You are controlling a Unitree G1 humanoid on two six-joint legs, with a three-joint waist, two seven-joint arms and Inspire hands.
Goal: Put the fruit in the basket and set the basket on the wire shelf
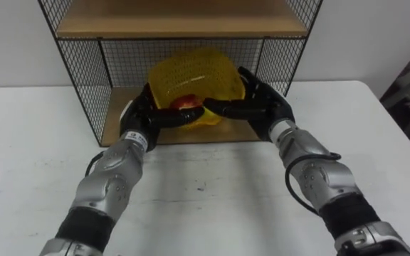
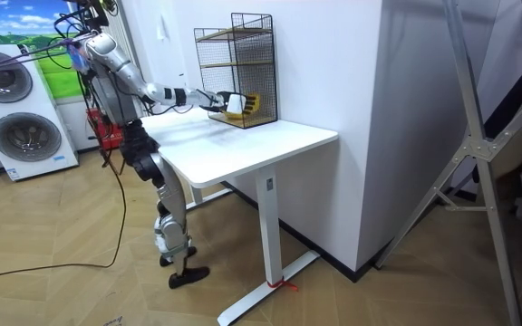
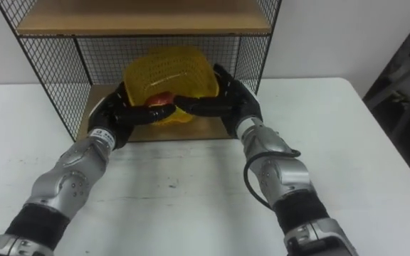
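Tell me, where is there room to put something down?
The white table is bare outside each arm and between them; the upper board of the wire shelf looks bare. Crowded: the lower bay, with left hand and right hand round the yellow basket.

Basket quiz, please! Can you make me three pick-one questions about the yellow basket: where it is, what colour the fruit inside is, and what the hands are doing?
1. Where is the basket?
A) on the floor
B) in the lower compartment of the shelf
C) on top of the shelf

2. What colour is the fruit showing in it?
A) red
B) blue
C) white

3. What are the hands doing?
A) both hang down
B) one waves in the air
C) the left hand and right hand both hold the basket

Answers:
1 B, because the basket sits under the upper board, between the wire walls.
2 A, because a red piece shows through the mesh.
3 C, because dark fingers curl round the basket from each side.
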